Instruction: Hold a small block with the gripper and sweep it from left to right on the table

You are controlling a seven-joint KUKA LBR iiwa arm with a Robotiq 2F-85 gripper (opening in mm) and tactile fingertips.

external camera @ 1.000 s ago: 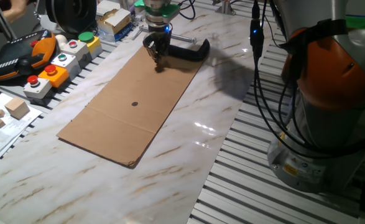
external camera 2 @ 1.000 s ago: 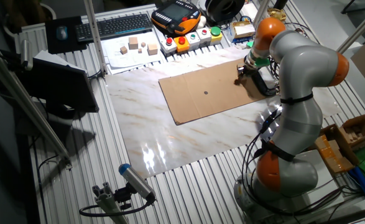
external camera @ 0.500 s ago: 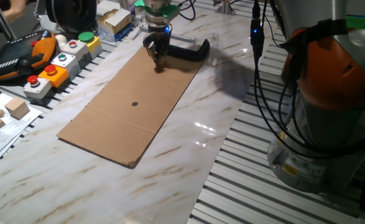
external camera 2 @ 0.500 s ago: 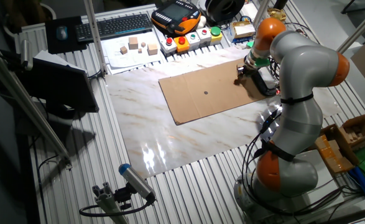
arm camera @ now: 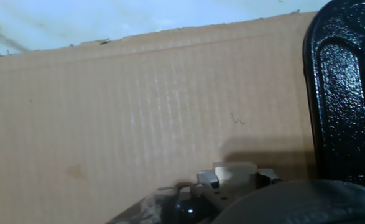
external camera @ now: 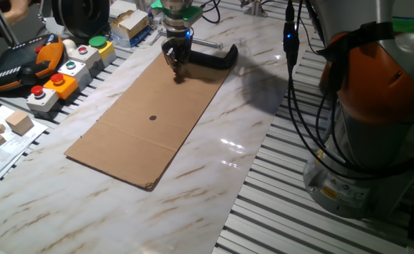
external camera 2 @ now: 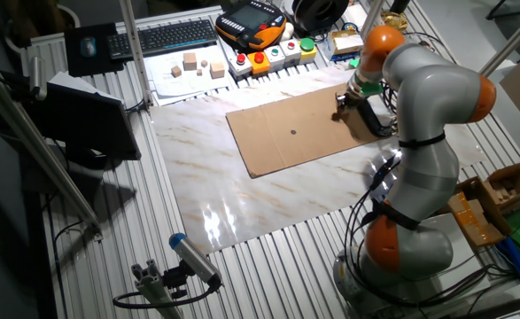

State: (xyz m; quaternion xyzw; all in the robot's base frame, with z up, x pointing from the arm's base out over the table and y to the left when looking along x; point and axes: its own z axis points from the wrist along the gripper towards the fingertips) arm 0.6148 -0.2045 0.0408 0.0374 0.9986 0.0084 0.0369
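My gripper [external camera: 177, 70] reaches down to the far end of the brown cardboard sheet [external camera: 150, 120] that lies on the white marble table [external camera: 252, 134]. In the hand view, the small block [arm camera: 234, 172] shows as a pale cube pinched between the fingers [arm camera: 206, 178], resting on the cardboard [arm camera: 138, 106]. From the other fixed view, the gripper [external camera 2: 342, 110] sits at the sheet's right end [external camera 2: 295, 133], and the block is too small to make out there. The gripper is shut on the block.
A black C-clamp [external camera: 212, 58] lies right beside the gripper, filling the right edge of the hand view [arm camera: 341, 93]. Button boxes [external camera: 58, 74], a teach pendant [external camera: 20, 65] and larger wooden cubes [external camera: 17, 121] line the table's left edge. A keyboard [external camera 2: 166, 37] sits behind.
The gripper with the block has crept a touch to the left in one fixed view. Nothing else has moved.
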